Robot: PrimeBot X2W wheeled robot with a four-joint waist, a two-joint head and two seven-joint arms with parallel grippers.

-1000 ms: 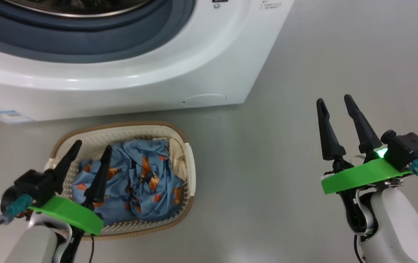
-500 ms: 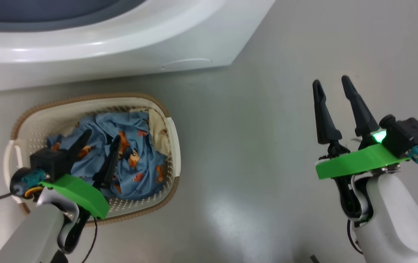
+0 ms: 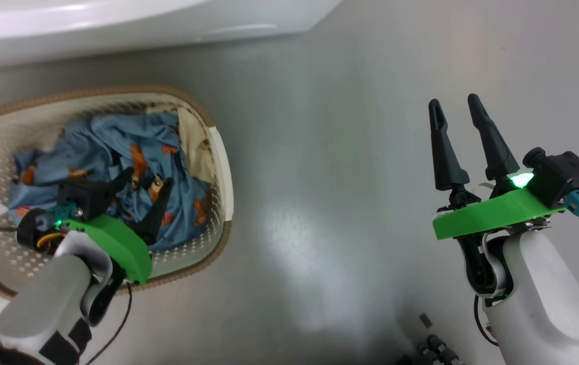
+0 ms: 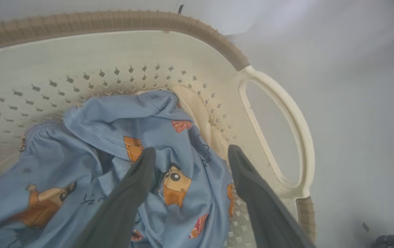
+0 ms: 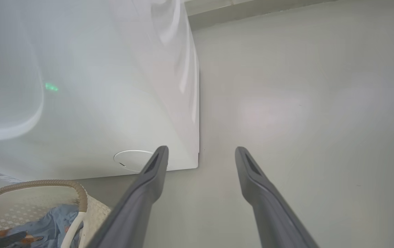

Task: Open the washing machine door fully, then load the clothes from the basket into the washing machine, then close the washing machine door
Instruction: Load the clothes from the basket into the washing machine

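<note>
As my head has tilted down over the last second, the washing machine (image 3: 117,20) has slid to the top of the head view; this is camera motion, not movement of the machine. My left gripper (image 3: 147,177) has come down toward the basket (image 3: 220,152). Its fingers stand wide apart and hold nothing, with the blue clothes (image 3: 117,137) directly between and beneath the tips. Contact with the fabric cannot be confirmed. My right gripper (image 3: 454,101) is equally wide open and empty over bare floor (image 3: 319,152), well apart from the basket. Judgement: loading has not begun yet and the first grasp is imminent.
</note>
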